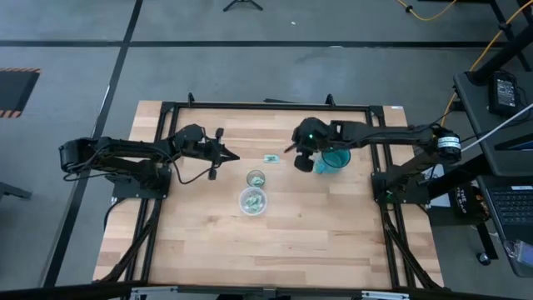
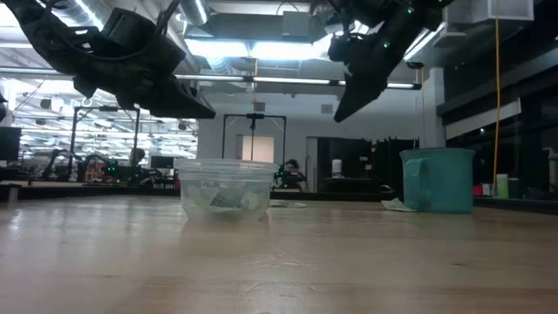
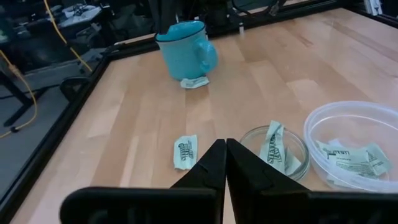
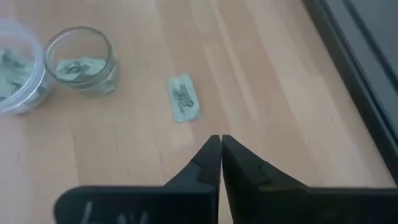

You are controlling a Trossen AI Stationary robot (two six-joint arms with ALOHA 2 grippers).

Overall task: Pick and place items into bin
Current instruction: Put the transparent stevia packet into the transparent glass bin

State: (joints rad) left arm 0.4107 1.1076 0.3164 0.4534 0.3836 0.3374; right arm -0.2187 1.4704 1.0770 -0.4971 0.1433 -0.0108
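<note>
A small flat teal-and-white packet (image 1: 271, 157) lies alone on the wooden tabletop (image 1: 275, 242) just above frame centre in the high view. Below it stands a small clear glass jar (image 1: 256, 178) with one packet inside, then a larger clear plastic bin (image 1: 253, 201) holding several. Another packet (image 3: 194, 83) touches the teal mug (image 1: 336, 157). The left pincer (image 1: 228, 156) and right pincer (image 1: 291, 150) flank the lone packet, both clenched and empty.

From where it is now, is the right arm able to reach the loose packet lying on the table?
Probably yes. The right claw hangs shut above bare wood, just short of the packet. Nothing lies between them, and the small jar stands off to one side.
</note>
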